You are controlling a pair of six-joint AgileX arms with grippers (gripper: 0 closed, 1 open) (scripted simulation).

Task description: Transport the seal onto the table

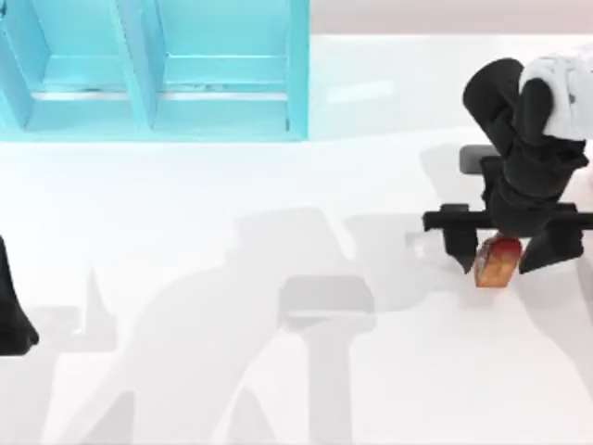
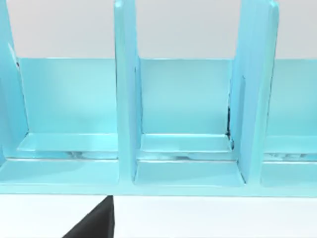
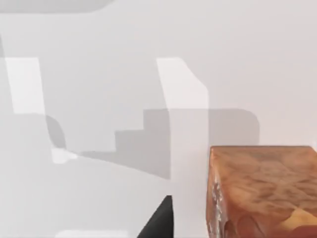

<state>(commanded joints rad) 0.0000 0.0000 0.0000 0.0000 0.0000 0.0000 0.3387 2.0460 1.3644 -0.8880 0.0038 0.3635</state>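
The right hand (image 1: 500,252) sits at the right of the top view, its two fingers pointing down and spread, one on each side of the seal (image 1: 496,262). The gaps between fingers and seal look small, so the hand seems open around it rather than clamping, though from above I cannot be sure whether the pads touch it. The seal stands between the fingertips, red top up and amber body below, on or just above the white tabletop (image 1: 278,232); in the right wrist view its amber block (image 3: 262,191) shows close by with the white surface behind. It is well away from the shelf (image 1: 157,74) at the upper left, so the carry looks nearly done. What is left, I judge, is a clear release and retreat. The left hand (image 1: 14,320) is parked at the left edge.
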